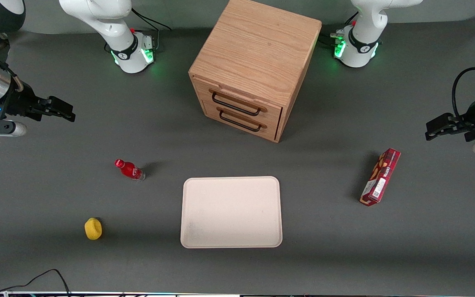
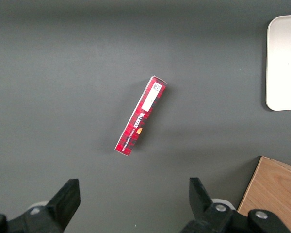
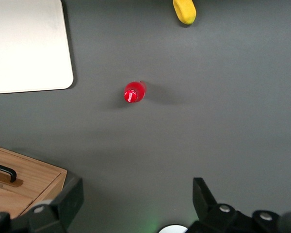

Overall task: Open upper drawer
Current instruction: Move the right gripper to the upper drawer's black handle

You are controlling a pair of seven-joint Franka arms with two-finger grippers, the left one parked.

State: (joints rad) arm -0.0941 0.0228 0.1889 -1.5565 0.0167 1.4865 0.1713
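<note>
Pincer (image 1: 66,112) hangs spread and empty, well apart from the upper drawer (image 1: 237,103), handle lying crosswise ahead of it.

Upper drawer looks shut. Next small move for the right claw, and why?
Probably carry the claw toward the upper drawer handle. It hangs open at the working arm's end of the table, well clear of the cabinet, and both drawers sit flush.

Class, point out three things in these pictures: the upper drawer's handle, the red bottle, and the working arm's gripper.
Upper drawer's handle (image 1: 236,104), front view: middle of the black wire bar.
Red bottle (image 3: 135,92), right wrist view: its cap, seen from above.
Gripper (image 1: 69,113), front view: between its fingertips, open, far from the cabinet (image 1: 258,49).
</note>
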